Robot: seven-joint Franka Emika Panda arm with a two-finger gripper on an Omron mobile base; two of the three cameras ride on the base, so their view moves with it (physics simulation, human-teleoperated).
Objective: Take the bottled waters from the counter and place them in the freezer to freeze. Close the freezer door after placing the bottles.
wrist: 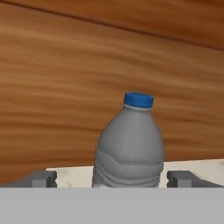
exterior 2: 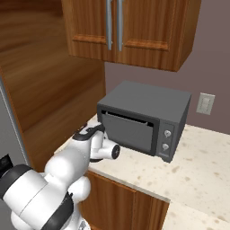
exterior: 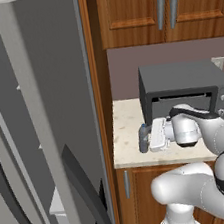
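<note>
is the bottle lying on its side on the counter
No, in the hand view the bottle stands upright on the counter, its blue cap on top, between the open fingertips.

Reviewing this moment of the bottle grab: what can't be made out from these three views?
- Bottle: its base is cut off at the hand view's bottom; in the left base view most of it shows, just left of the hand.
- Gripper: in the right base view the arm hides the fingers.
- Freezer interior: the open freezer door blocks most shelves, left base view.
</note>
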